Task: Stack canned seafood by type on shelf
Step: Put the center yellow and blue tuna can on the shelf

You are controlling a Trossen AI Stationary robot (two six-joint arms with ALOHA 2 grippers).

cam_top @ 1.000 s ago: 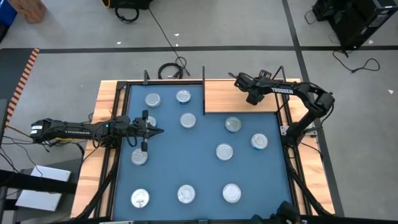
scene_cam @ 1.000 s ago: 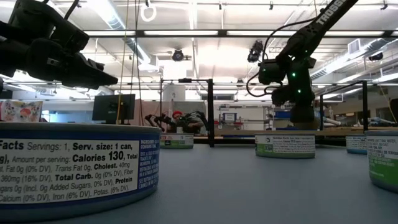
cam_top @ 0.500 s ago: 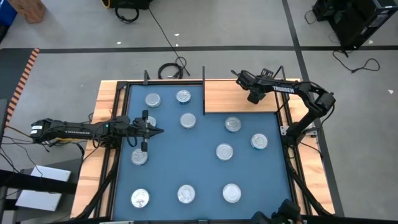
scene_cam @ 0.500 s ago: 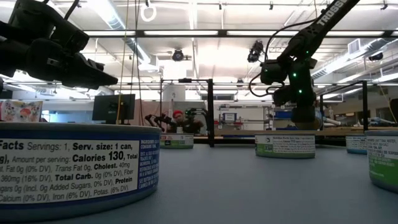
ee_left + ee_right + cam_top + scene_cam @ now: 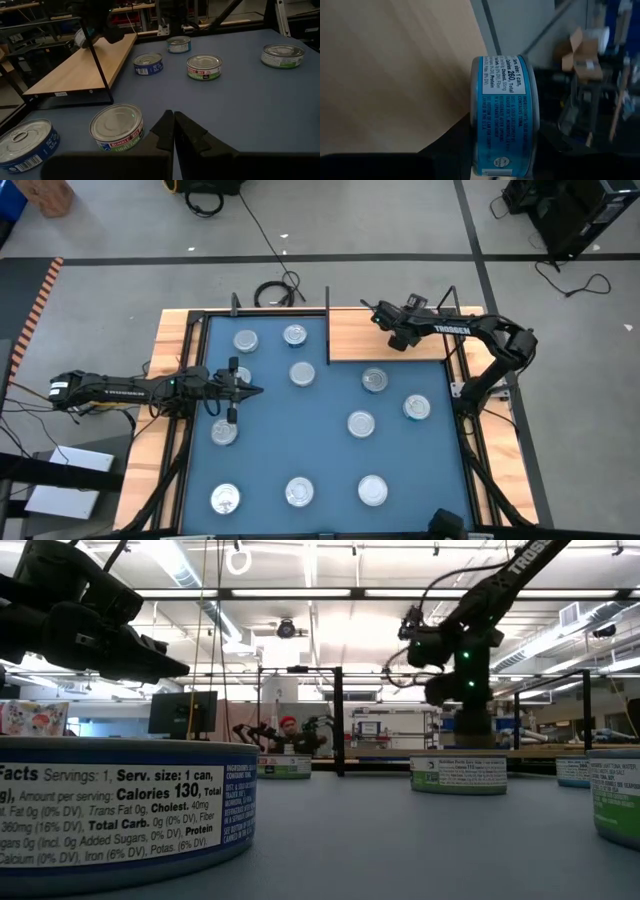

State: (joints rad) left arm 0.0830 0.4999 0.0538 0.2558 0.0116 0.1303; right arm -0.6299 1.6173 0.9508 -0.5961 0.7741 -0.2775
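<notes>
My right gripper [image 5: 383,313] hovers over the far middle part of the shelf [image 5: 400,348], a light wooden board. It is shut on a tin with a blue label [image 5: 502,115], held on edge between the fingers. Several tins of canned seafood [image 5: 361,423] with silver lids lie scattered over the blue mat [image 5: 330,450]. Over the mat's left side, my left gripper [image 5: 252,390] is shut and holds nothing. A tin [image 5: 116,125] sits just ahead of it, and another [image 5: 224,432] lies beside it.
A black frame post [image 5: 328,325] stands at the shelf's left edge. Wooden borders and black rails [image 5: 190,420] surround the mat. One tin [image 5: 120,810] sits very close to the low camera. Cables [image 5: 275,290] lie on the floor beyond the table.
My right gripper has moved left over the shelf's far part, carrying the blue-labelled tin. The left arm has not moved.
</notes>
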